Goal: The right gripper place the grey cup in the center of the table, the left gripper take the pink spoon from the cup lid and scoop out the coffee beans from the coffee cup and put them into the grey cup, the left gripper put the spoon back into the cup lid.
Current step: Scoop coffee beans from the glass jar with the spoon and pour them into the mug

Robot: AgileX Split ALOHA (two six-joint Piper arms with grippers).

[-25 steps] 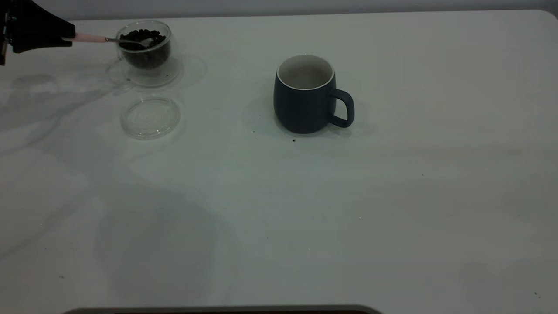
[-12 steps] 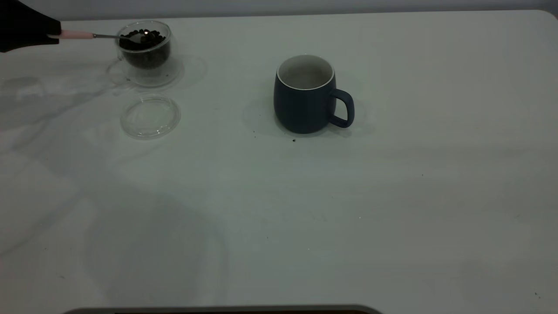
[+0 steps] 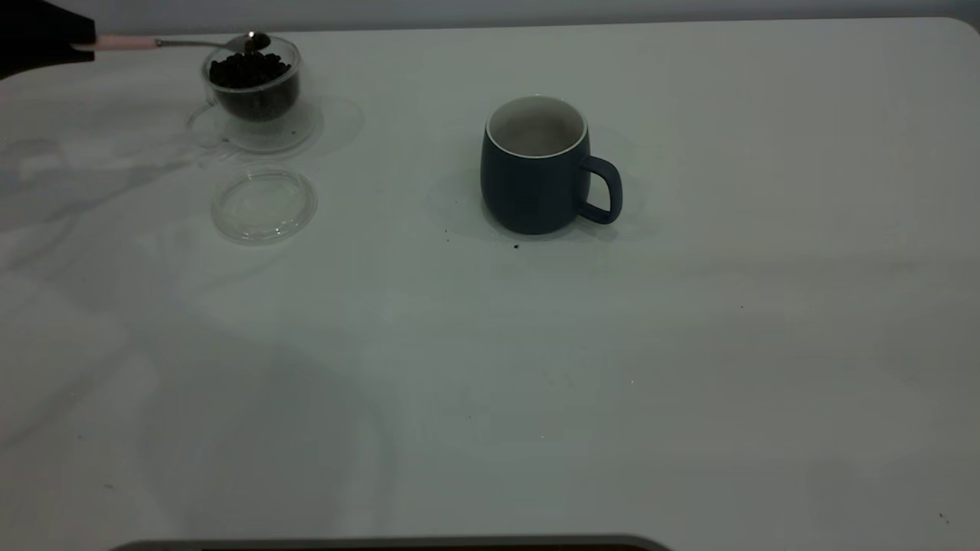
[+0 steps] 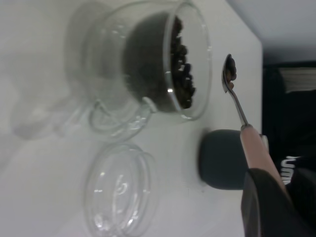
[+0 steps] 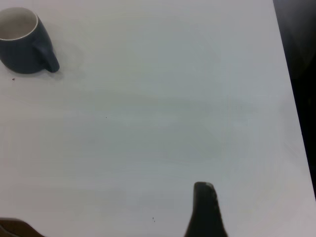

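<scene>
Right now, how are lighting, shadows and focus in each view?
Exterior view: dim, with broad soft shadows across the table; the grey cup is sharp. Left wrist view: brighter, with glare on the coffee cup and cup lid; the pink spoon handle is blurred near the lens. Right wrist view: evenly lit, the right gripper a dark blur.

Coffee cup [image 3: 253,90] far left, back; cup lid [image 3: 264,205] just in front; grey cup [image 3: 535,166] near table [image 3: 689,344] centre.
</scene>
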